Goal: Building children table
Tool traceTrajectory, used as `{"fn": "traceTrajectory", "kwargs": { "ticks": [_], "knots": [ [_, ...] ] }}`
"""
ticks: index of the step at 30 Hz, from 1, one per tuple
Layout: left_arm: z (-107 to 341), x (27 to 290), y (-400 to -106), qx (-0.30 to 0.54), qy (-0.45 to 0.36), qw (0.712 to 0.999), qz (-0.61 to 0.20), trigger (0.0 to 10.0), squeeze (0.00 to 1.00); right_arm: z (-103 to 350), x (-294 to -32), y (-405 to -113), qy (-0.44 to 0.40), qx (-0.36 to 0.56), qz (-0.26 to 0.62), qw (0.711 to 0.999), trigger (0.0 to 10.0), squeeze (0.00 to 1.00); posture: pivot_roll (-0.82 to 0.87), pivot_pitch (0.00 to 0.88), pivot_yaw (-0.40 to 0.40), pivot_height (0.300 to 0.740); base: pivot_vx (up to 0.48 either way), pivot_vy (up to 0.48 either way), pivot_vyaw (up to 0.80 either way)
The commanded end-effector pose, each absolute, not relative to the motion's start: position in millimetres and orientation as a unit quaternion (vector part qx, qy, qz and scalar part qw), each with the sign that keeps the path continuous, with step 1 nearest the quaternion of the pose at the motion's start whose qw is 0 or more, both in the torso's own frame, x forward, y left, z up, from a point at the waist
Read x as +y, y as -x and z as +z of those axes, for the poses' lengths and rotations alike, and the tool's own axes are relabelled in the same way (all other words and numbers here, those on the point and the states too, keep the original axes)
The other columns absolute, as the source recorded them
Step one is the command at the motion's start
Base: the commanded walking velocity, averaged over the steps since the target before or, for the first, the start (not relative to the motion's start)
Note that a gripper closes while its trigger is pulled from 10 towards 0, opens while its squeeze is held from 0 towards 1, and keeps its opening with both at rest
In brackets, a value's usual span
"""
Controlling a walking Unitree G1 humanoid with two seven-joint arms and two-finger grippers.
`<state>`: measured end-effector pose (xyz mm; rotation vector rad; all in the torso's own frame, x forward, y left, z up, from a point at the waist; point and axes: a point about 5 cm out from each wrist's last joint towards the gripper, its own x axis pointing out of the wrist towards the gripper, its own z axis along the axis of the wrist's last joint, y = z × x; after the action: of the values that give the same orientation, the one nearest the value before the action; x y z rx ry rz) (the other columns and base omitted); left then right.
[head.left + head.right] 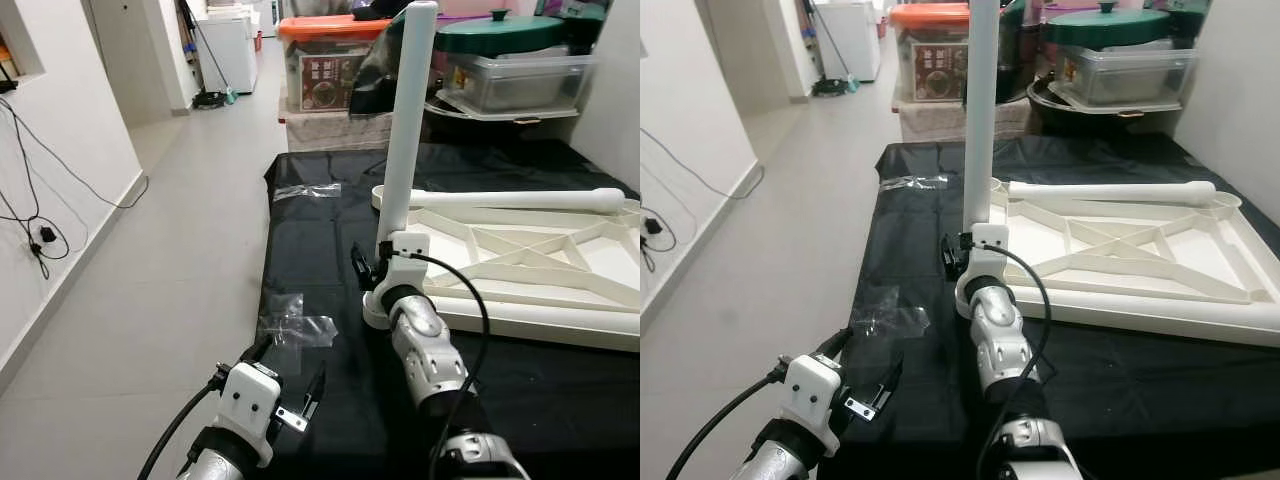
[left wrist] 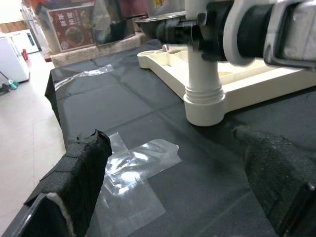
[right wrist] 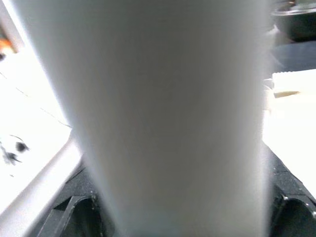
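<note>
Right gripper (image 1: 368, 272) jaws probably clamp upright leg (image 1: 410, 120); left gripper (image 1: 285, 385) jaws wide at cloth (image 1: 310, 230) edge.

- Grey tiled floor (image 1: 190, 230) runs down a hallway on my left.
- White wall (image 1: 60, 130) with black cables (image 1: 35, 215) hanging.
- Stacked storage boxes (image 1: 330, 70) and a white appliance (image 1: 228, 45) behind.

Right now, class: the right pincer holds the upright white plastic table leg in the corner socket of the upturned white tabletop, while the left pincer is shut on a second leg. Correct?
Not quite. The left pincer is open and holds nothing, as the left wrist view shows. The right pincer does hold the upright white plastic table leg on the upturned white tabletop.
</note>
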<state>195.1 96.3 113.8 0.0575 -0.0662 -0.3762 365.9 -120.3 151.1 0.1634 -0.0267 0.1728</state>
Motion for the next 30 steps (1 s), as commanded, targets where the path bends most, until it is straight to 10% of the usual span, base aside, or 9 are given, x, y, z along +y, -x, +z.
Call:
{"fn": "traceTrajectory", "kwargs": {
  "ticks": [1,11,24,25,26,27,30],
  "knots": [
    [111,97,-195,-0.027,-0.03,0.981,-0.188,10.0,0.0,175,-123,-374,-0.119,-0.058,0.115,0.985,10.0,0.0,0.01,0.0,0.018,0.74,0.0,0.0,0.0],
    [111,97,-196,-0.028,-0.031,0.981,-0.187,10.0,0.0,191,-97,-368,-0.095,-0.023,0.454,0.885,10.0,0.0,0.01,0.0,0.012,0.74,0.0,0.0,0.0],
    [112,97,-196,-0.03,-0.034,0.981,-0.186,10.0,0.0,154,-92,-350,-0.004,0.101,0.641,0.761,10.0,0.0,0.02,0.0,0.007,0.74,0.0,0.0,0.0],
    [112,97,-196,-0.03,-0.034,0.982,-0.186,10.0,0.0,154,-90,-350,-0.012,0.102,0.644,0.758,5.4,0.0,0.02,0.0,0.007,0.74,0.0,0.0,0.0],
    [112,97,-196,-0.03,-0.034,0.982,-0.186,10.0,0.0,154,-90,-350,-0.012,0.102,0.644,0.758,5.4,0.0,0.02,0.0,0.007,0.74,0.0,0.0,0.0],
    [112,97,-196,-0.03,-0.034,0.982,-0.186,10.0,0.0,155,-88,-350,-0.025,0.102,0.652,0.751,0.0,0.0,0.03,0.0,0.007,0.74,0.0,0.0,0.0],
    [112,97,-195,-0.03,-0.033,0.981,-0.187,10.0,0.0,153,-88,-347,-0.036,0.1,0.658,0.746,0.0,0.0,0.03,0.0,0.007,0.74,0.0,0.0,0.0]
  ]
}}
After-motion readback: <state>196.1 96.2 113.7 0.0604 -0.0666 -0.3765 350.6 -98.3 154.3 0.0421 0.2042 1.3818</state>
